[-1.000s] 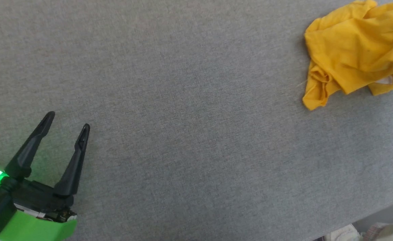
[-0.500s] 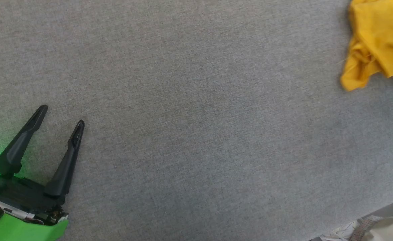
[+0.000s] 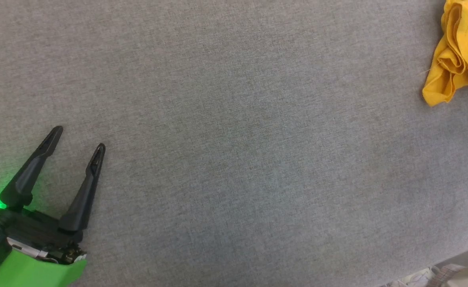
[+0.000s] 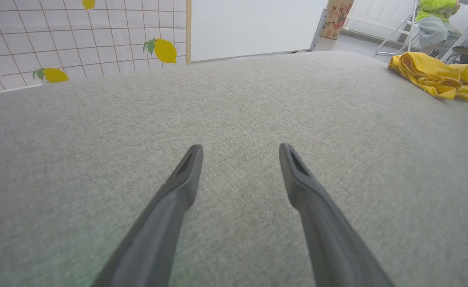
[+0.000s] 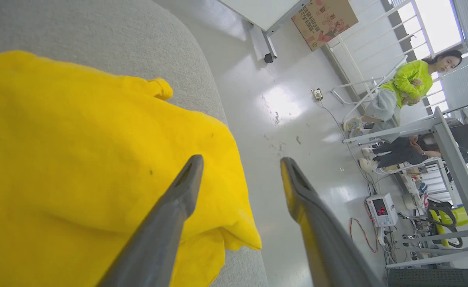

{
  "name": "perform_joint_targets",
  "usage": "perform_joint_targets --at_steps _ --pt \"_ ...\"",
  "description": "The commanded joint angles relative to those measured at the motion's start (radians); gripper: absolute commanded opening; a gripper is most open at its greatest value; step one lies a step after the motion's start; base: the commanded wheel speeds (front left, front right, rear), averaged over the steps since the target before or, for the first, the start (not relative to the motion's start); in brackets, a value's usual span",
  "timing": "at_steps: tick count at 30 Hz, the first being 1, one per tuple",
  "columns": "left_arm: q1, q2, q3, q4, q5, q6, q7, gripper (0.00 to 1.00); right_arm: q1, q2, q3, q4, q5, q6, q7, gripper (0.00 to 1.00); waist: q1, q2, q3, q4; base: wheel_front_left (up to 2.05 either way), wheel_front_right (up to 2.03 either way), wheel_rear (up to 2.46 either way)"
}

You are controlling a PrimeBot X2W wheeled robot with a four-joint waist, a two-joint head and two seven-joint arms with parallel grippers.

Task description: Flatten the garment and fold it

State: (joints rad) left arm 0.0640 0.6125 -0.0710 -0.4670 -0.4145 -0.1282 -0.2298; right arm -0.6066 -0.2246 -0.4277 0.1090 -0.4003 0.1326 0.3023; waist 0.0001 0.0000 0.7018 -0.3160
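The yellow garment (image 3: 459, 56) lies crumpled at the far right edge of the grey table (image 3: 234, 131), partly cut off by the head view. It also appears as a bunched yellow heap (image 4: 433, 75) at the upper right of the left wrist view. My left gripper (image 3: 78, 139) is open at the lower left, just over bare table, far from the shirt; its fingers (image 4: 186, 179) hold nothing. My right gripper (image 5: 240, 163) is open right above the garment (image 5: 78, 151), near the table's corner, with nothing between its fingers. The print and sleeve patches are hidden in the folds.
The table's rounded corner (image 5: 202, 75) drops to a shiny floor (image 5: 290, 111). A person in a bright green top (image 5: 409, 79) sits by white railings, with a desk (image 5: 449, 143) and cables nearby. A tiled wall with lemon stickers (image 4: 164, 50) lies beyond the table.
The garment has slid toward the right edge of the view and less of it shows. The left gripper stays open in about the same spot.
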Motion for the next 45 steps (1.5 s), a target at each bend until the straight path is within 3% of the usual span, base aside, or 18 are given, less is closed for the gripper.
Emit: perform_joint_targets --at_steps 1,6,17,26,33,39,45 --pt "-0.009 -0.007 -0.005 0.021 -0.010 -0.002 -0.003 1.00 -0.019 0.002 -0.005 0.007 -0.005 -0.002 -0.012 1.00 -0.0001 0.0000 -0.014 0.005 0.00 0.00 0.00" --pt "-0.024 -0.034 -0.032 0.051 -0.015 -0.002 -0.013 1.00 -0.012 0.014 -0.012 0.015 0.019 -0.002 -0.048 1.00 -0.0001 0.0000 -0.060 0.017 0.00 0.00 0.00" --pt "-0.048 -0.146 -0.078 0.179 -0.018 0.013 -0.028 1.00 0.063 0.119 -0.060 -0.055 0.188 -0.002 -0.168 1.00 -0.0001 0.0000 -0.224 0.088 0.00 0.00 0.00" --pt "-0.051 -0.255 -0.012 0.262 0.033 0.045 -0.032 1.00 0.243 0.172 0.007 -0.202 0.288 -0.002 -0.277 1.00 -0.0001 0.0000 -0.369 0.188 0.00 0.00 0.00" --pt "-0.048 -0.338 0.046 0.292 0.090 0.036 -0.032 1.00 0.387 0.174 0.077 -0.255 0.401 -0.002 -0.329 1.00 -0.0001 0.0000 -0.449 0.262 0.00 0.00 0.00" --pt "-0.033 -0.414 0.094 0.298 0.139 0.026 -0.032 1.00 0.489 0.174 0.140 -0.247 0.429 -0.002 -0.390 1.00 -0.0001 0.0000 -0.504 0.314 0.00 0.00 0.00" --pt "-0.023 -0.455 0.098 0.342 0.188 0.014 -0.032 1.00 0.547 0.174 0.160 -0.197 0.418 -0.002 -0.468 1.00 -0.0001 0.0000 -0.545 0.355 0.00 0.00 0.00"
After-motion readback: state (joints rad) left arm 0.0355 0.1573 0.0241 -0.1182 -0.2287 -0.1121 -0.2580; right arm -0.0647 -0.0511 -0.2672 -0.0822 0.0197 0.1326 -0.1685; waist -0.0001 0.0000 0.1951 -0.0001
